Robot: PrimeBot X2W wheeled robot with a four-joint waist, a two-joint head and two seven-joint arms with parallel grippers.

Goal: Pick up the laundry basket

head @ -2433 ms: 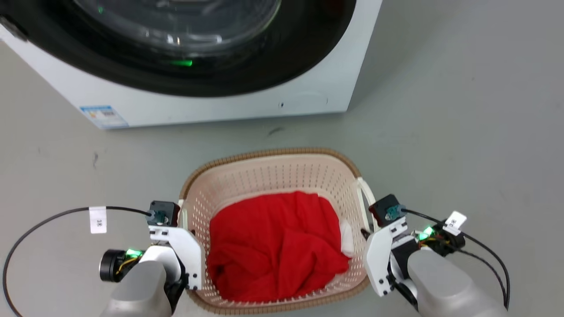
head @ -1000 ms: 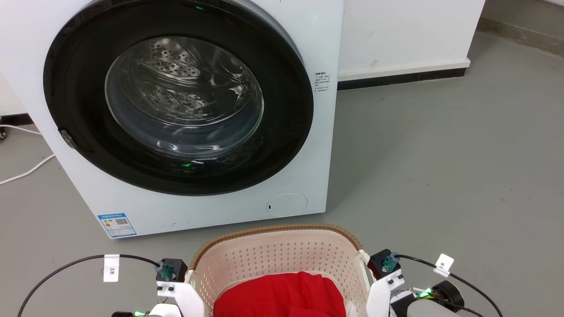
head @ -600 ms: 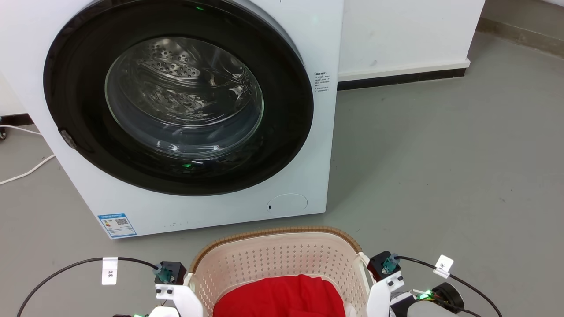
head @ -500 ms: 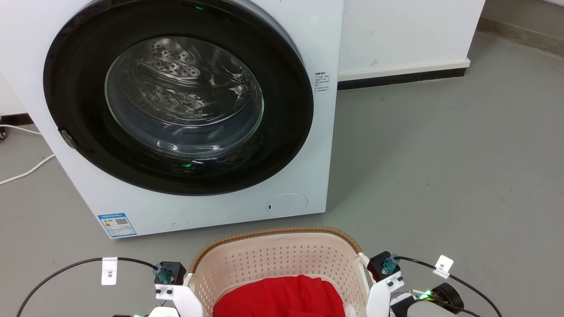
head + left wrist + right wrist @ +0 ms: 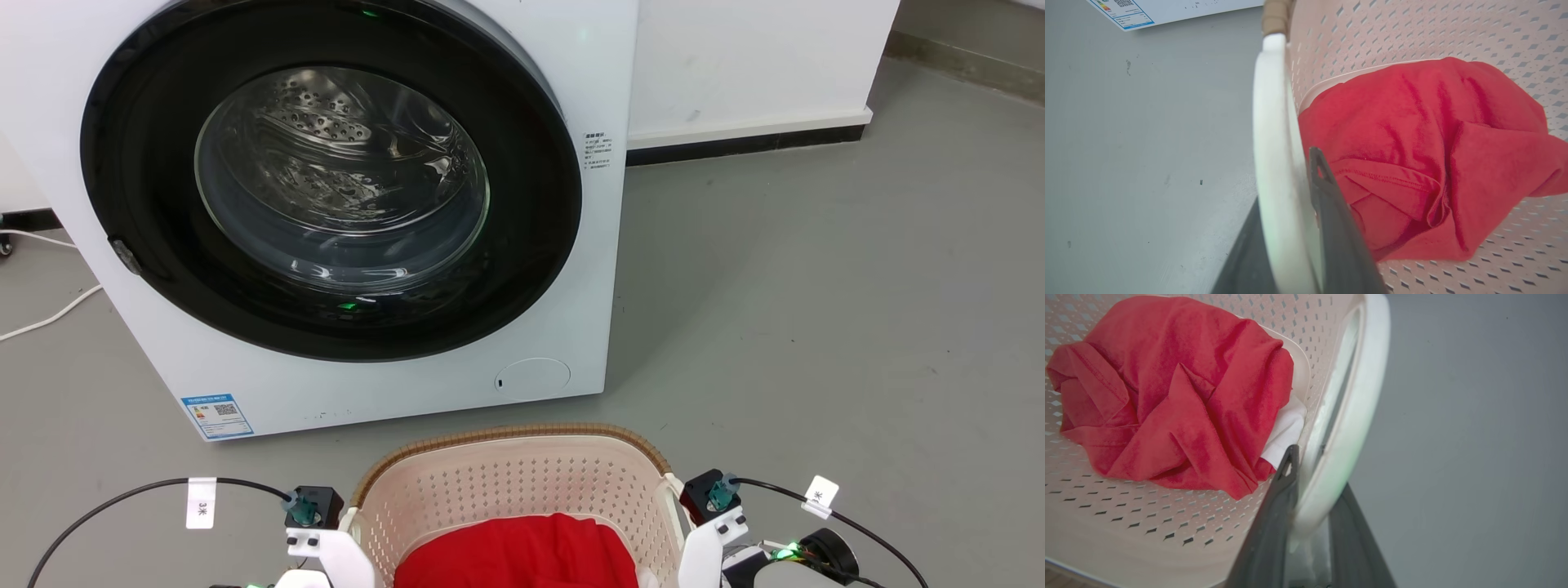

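Observation:
The laundry basket [image 5: 506,434], cream with perforated walls and a brown woven rim, sits low in the head view in front of the washing machine. It holds a crumpled red cloth [image 5: 1433,155] [image 5: 1167,396]. My left gripper [image 5: 1286,179] is shut on the basket's white left handle [image 5: 1274,122], one dark finger [image 5: 1331,220] inside the basket and one outside. My right gripper [image 5: 1318,469] is shut the same way on the white right handle [image 5: 1359,400]. In the head view both wrists [image 5: 314,508] [image 5: 709,494] flank the basket. Whether the basket touches the floor I cannot tell.
A white front-loading washing machine [image 5: 563,327] with a round dark door [image 5: 335,171] stands just beyond the basket. A white cloth [image 5: 1286,433] peeks from under the red one. Grey floor [image 5: 816,310] spreads to the right; a white wall with a dark skirting [image 5: 735,147] is behind.
Since 2.4 s ago the head camera has tilted up, bringing the washer door into view. Over the last second the basket and both wrists have slid slightly down the view together.

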